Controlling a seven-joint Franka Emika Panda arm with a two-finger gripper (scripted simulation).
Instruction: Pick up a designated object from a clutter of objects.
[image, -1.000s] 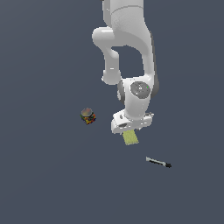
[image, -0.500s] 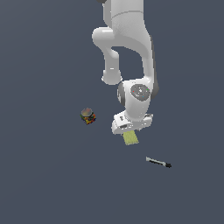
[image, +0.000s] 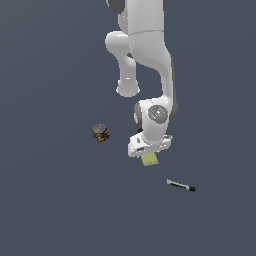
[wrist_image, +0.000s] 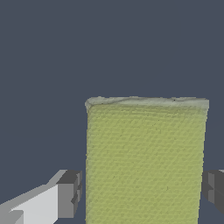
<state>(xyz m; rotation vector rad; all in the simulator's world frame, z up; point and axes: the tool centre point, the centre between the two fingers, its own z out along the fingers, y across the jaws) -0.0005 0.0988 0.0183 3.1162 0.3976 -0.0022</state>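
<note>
Counting what I can see on the dark grey-blue bench (image: 55, 200), I find three loose things in the exterior view: one flat pale yellow-green rectangular pad (image: 149, 159), one small multicoloured round lump (image: 100, 132) and one thin black-and-white marker (image: 181, 186). A speck of dark red shows just beside my wrist housing, too small for me to say what it is.

My fingers (wrist_image: 140, 190) stand apart, one on each side of the pad, and the wrist view shows a narrow gap at each dark grey fingertip (wrist_image: 70, 194), so I am not clamped on it. From the exterior view the fingers themselves are hidden beneath my white wrist housing; only the nearer end of the pad pokes out below it.

The pad lies directly under my hand, between the lump, which sits well apart toward the exterior view's left, and the marker, which lies near it toward the exterior view's right. In the wrist view its near end is cut off by the frame edge. Its top has a fine dimpled, sponge-like texture with a paler, slightly ragged rim along the far edge. The lump's colours are blurred together; the marker is a slim rod, black at one tip.
</note>
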